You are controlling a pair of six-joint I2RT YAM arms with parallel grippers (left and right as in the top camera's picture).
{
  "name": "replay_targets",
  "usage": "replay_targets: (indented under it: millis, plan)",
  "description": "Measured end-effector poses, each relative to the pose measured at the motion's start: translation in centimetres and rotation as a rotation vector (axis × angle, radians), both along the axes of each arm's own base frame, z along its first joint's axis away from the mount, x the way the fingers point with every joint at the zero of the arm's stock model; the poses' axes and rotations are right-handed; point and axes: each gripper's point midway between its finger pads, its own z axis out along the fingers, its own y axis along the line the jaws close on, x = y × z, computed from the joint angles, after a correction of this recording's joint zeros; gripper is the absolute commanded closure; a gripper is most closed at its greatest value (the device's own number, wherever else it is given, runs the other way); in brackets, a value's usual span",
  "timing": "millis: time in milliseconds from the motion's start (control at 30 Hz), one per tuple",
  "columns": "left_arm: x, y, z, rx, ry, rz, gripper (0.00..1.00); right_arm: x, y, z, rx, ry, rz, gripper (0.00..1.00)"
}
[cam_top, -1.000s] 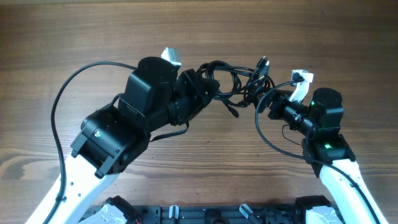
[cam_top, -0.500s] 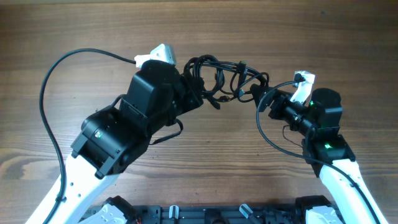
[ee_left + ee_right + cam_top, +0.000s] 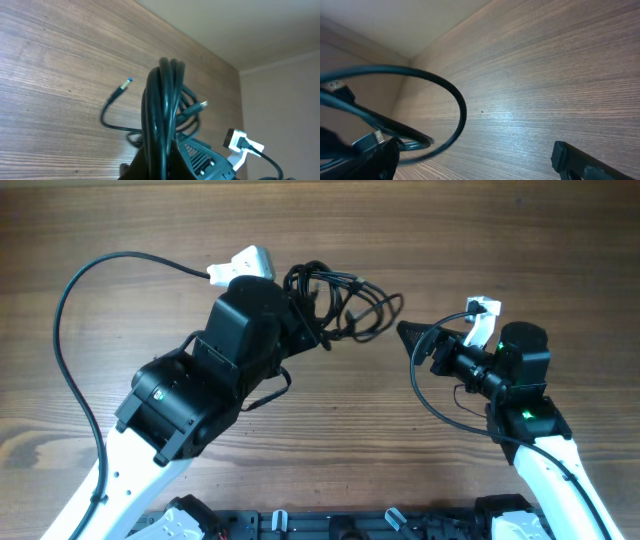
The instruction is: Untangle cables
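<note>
The cables (image 3: 345,300) are a bundle of thin black looped cords above the table's middle. My left gripper (image 3: 303,322) is shut on the bundle's left side. In the left wrist view the cords (image 3: 162,100) rise straight from my jaws (image 3: 162,157), and a blue-tipped plug (image 3: 125,86) and a silvery plug (image 3: 200,106) hang free. My right gripper (image 3: 412,340) is open and empty, just right of the bundle and apart from it. In the right wrist view a cable loop (image 3: 451,95) curves at the left, beyond the spread jaws (image 3: 470,157).
The wooden table (image 3: 330,430) lies under everything. The left arm's own thick black wire (image 3: 75,310) arcs out to the left from a white mount (image 3: 240,262). The right arm's wire (image 3: 430,395) loops below its gripper.
My left gripper has carried the bundle left and toward the far edge. The bundle has come away from my right gripper, which stayed in place and is now empty.
</note>
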Motion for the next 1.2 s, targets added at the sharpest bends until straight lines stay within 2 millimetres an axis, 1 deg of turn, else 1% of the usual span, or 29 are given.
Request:
replay_targets:
  millis: [167,267,433,633,800,867,933,1100,1167,1200]
  plan:
    - [0.1,0.7,-0.3,0.027,-0.001,0.027,0.95,-0.3,0.0,-0.5,-0.014,0.017,0.007,0.00]
    - [0.3,0.7,-0.4,0.037,-0.002,0.033,0.95,-0.5,0.0,-0.8,-0.016,0.032,0.007,0.01]
    - [1.2,0.2,-2.0,0.071,0.033,0.037,0.96,-0.6,-0.1,-1.1,-0.017,0.047,0.007,0.00]
    - [2.7,-1.1,-5.9,0.141,0.121,0.038,0.96,-0.8,-0.1,-1.4,-0.021,0.061,0.003,0.00]
    - [3.9,-2.0,-9.9,0.148,0.237,0.101,0.96,-0.7,-0.2,-1.4,-0.022,0.061,0.000,0.00]
    - [4.1,-2.2,-10.9,0.119,0.278,0.149,0.96,-0.7,-0.2,-1.4,-0.023,0.061,-0.001,0.00]
    - [4.1,-2.2,-11.2,0.085,0.305,0.193,0.96,-0.7,-0.2,-1.4,-0.023,0.061,-0.001,0.00]
    - [4.1,-2.2,-11.2,-0.023,0.355,0.305,0.96,-1.0,-0.3,-1.9,-0.028,0.085,-0.006,0.00]
    - [4.1,-2.2,-11.2,-0.073,0.378,0.357,0.96,-1.2,-0.4,-2.3,-0.032,0.104,-0.010,0.04]
    - [4.1,-2.2,-11.2,-0.088,0.384,0.372,0.96,-1.3,-0.4,-2.4,-0.033,0.114,-0.011,0.10]
